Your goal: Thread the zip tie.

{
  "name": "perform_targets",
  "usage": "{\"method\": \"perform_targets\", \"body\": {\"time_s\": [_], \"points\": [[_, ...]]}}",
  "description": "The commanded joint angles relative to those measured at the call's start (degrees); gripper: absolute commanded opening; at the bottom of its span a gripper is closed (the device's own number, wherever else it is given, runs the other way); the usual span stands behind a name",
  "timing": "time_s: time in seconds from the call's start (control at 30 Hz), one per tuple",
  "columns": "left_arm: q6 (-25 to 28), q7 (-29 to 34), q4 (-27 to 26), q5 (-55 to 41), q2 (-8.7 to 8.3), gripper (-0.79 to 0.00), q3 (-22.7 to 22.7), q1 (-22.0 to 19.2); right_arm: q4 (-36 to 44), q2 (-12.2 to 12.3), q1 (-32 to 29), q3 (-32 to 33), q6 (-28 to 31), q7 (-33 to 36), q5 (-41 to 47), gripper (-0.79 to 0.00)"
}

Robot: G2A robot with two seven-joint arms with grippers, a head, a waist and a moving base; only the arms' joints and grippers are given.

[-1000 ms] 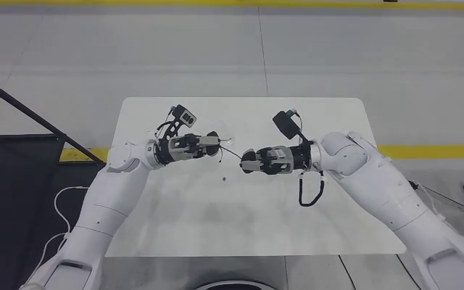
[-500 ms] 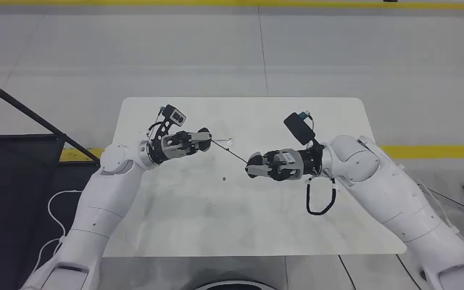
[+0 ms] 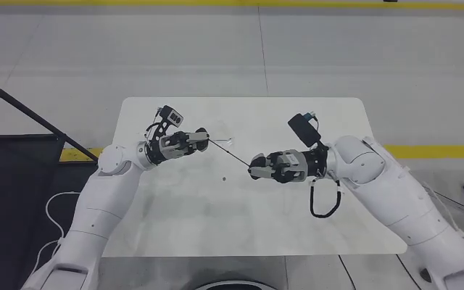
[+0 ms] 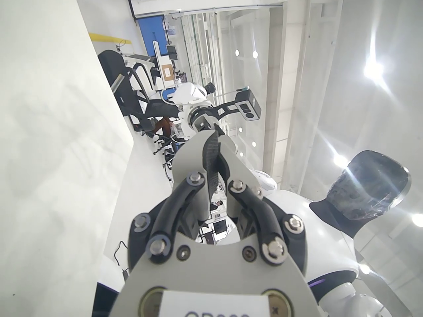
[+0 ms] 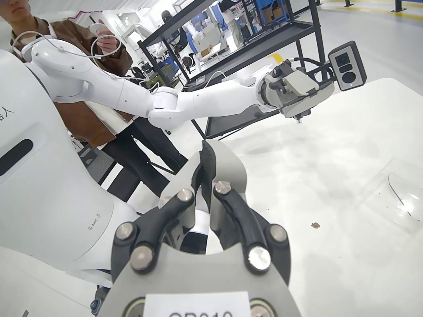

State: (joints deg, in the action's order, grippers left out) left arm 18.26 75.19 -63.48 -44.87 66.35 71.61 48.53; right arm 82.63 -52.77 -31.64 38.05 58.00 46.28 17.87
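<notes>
A thin black zip tie (image 3: pixel 230 152) runs in a straight line above the white table (image 3: pixel 181 217), held at both ends. My left gripper (image 3: pixel 206 137) is shut on its left end, over the table's middle left. My right gripper (image 3: pixel 253 167) is shut on the other end, lower and to the right. In the left wrist view the left gripper (image 4: pixel 214 141) has its dark pads pressed together, and the strap between them is too thin to make out. The right gripper (image 5: pixel 205 158) is likewise pressed shut, with the left gripper (image 5: pixel 299 119) facing it across the table.
A small clear plastic piece (image 5: pixel 395 196) with a thin dark line in it lies on the table just behind the zip tie. A tiny brown speck (image 3: pixel 223 177) sits below the strap. A black rack (image 3: pixel 29 119) stands off the table's left side.
The two grippers have drawn apart, the left toward the left and the right toward the right. The zip tie went from a slack curve to a straight line.
</notes>
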Motion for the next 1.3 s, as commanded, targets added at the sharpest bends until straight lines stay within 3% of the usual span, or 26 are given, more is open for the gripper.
{"method": "perform_targets", "body": {"time_s": [0.0,0.03,0.07,0.1,0.4,0.63,0.87,0.97,1.1,1.27], "points": [[0.03,0.46,-0.30,-0.02,0.03,-0.702,-0.13,0.00,0.00,0.00,0.20,-0.40,0.00,0.00,-0.40,-0.785],[0.00,0.81,-0.43,0.10,0.03,-0.514,-0.24,-0.03,0.03,-0.02,0.33,-0.65,0.00,0.00,-0.46,-0.785],[-0.05,0.99,-0.55,0.16,0.04,-0.222,-0.34,-0.05,-0.03,-0.05,0.60,-0.96,0.00,0.00,-0.87,-0.785],[-0.12,0.97,-0.62,0.22,0.06,-0.009,-0.40,-0.08,-0.13,-0.10,0.89,-1.25,0.00,0.00,-1.20,-0.785],[1.52,-4.82,-1.85,3.87,-0.42,0.000,1.56,0.78,-1.71,-0.91,5.87,-2.33,-3.10,2.25,-6.83,-0.785],[0.98,-19.29,-7.16,16.06,-2.33,0.000,8.24,5.77,3.04,-1.98,11.40,-2.03,-18.33,5.60,-22.87,-0.785],[-2.36,-31.02,-16.21,20.64,-3.54,0.000,14.88,14.49,5.25,-5.48,17.55,-8.53,-34.43,11.65,-42.32,-0.785],[-1.65,-32.15,-18.50,18.07,-3.59,0.000,16.31,17.11,4.07,-8.10,19.71,-12.32,-37.59,12.24,-46.11,-0.785],[-1.53,-31.99,-18.61,17.71,-3.59,0.000,16.40,17.30,-0.08,-11.31,22.04,-15.02,-39.64,9.86,-48.29,-0.785],[-1.53,-31.99,-18.61,17.71,-3.59,0.000,16.40,17.30,-0.08,-11.31,22.04,-15.02,-39.64,9.86,-48.29,-0.785]]}}
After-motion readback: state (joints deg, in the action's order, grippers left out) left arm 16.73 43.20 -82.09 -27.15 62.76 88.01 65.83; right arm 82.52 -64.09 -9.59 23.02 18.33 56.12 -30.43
